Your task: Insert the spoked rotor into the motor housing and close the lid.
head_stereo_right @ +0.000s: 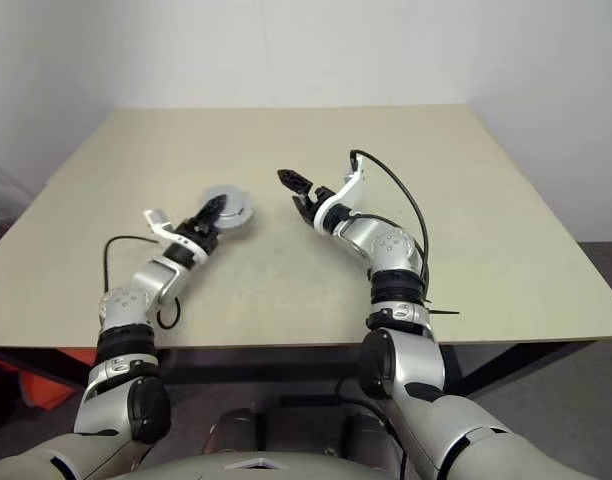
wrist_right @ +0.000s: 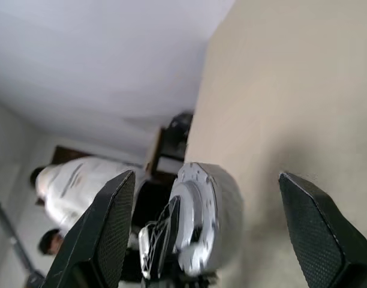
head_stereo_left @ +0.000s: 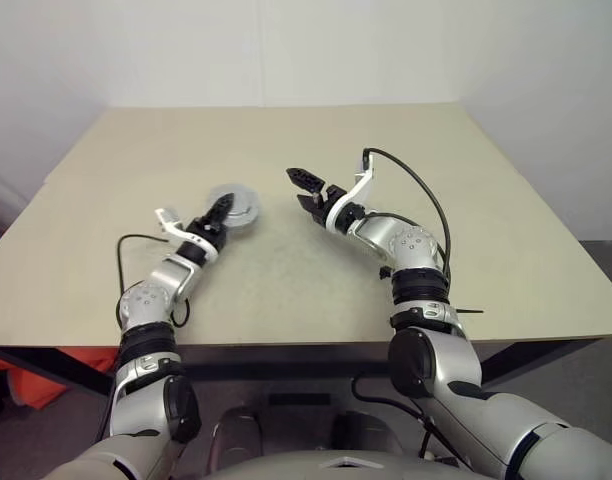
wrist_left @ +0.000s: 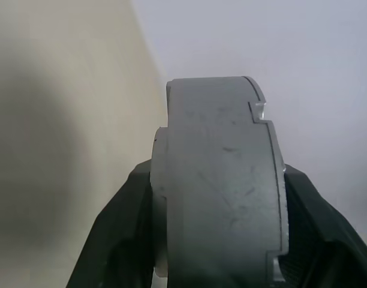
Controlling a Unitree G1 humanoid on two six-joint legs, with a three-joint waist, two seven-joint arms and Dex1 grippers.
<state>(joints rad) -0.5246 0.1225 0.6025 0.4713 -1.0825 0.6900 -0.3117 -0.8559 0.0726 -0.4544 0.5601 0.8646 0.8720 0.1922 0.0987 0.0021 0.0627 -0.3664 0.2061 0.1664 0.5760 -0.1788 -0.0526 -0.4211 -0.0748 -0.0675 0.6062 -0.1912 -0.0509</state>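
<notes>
1. Motor housing is held left of centre above your table, lid on, pinched by your left gripper.
2. Your right gripper hovers just right of it, fingers spread, empty.

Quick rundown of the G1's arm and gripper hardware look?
Both arms have silver-grey shells with black joint bands. The left gripper and right gripper each have two black fingers with textured pads on a white wrist bracket. A black cable loops beside each forearm.
</notes>
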